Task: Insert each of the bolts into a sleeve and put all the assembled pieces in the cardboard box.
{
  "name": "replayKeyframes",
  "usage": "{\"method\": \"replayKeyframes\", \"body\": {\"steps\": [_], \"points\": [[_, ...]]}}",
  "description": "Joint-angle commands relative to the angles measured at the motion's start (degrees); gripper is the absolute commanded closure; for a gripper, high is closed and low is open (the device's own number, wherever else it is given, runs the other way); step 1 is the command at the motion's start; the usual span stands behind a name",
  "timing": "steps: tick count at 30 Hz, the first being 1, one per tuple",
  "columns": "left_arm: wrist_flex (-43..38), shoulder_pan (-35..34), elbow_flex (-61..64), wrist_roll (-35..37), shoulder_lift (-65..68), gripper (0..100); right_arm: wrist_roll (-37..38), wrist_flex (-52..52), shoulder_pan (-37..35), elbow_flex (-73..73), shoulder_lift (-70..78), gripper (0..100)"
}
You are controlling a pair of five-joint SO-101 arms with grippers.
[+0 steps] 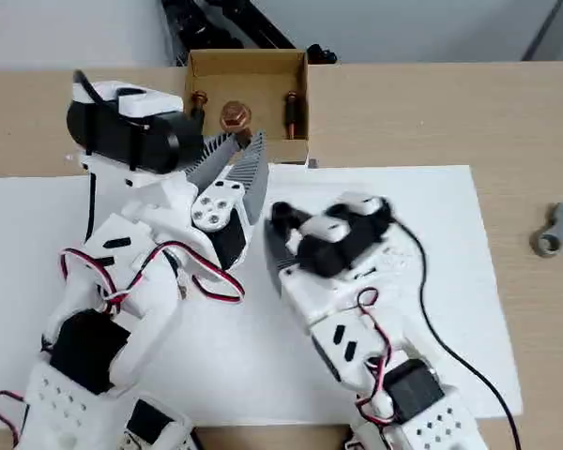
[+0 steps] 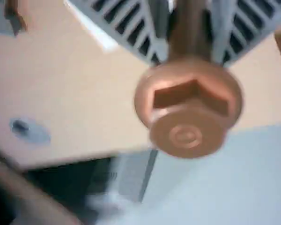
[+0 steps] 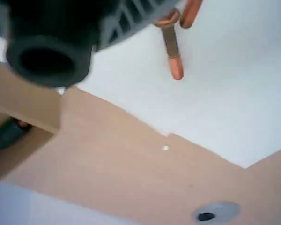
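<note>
Wooden desk [image 1: 403, 103] under a white sheet [image 1: 432, 206]. Left claw [image 1: 244, 141] pinches a copper bolt [image 1: 235, 117] by its shank, above the open cardboard box [image 1: 249, 66]. Released near the front wall, it might bounce out.

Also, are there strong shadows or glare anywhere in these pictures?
High view: even light, no glare, only faint shadows of the arms on the white sheet. Left wrist view: a soft highlight on the head of the bolt held in the left gripper. Right wrist view: no hard shadow on the sheet, no glare.
</note>
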Motion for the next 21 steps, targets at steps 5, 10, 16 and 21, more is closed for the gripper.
{"method": "replayKeyframes", "body": {"steps": [5, 10, 16, 21], "points": [[6.42, 0.26, -4.00, 0.35, 1.93, 99, 1.76, -1.63, -2.59, -0.53, -0.92, 99.5], [11.87, 0.26, -8.22, 0.35, 2.02, 99, 1.76, -1.63, -2.59, -0.53, -0.92, 99.5], [17.85, 1.85, -14.29, 0.44, 2.11, 99, 1.76, -1.63, -2.59, -0.44, -0.92, 99.5], [18.99, 3.96, -14.46, 0.44, 2.20, 97, 1.76, -1.45, -2.59, -0.44, -0.92, 99.5]]}}
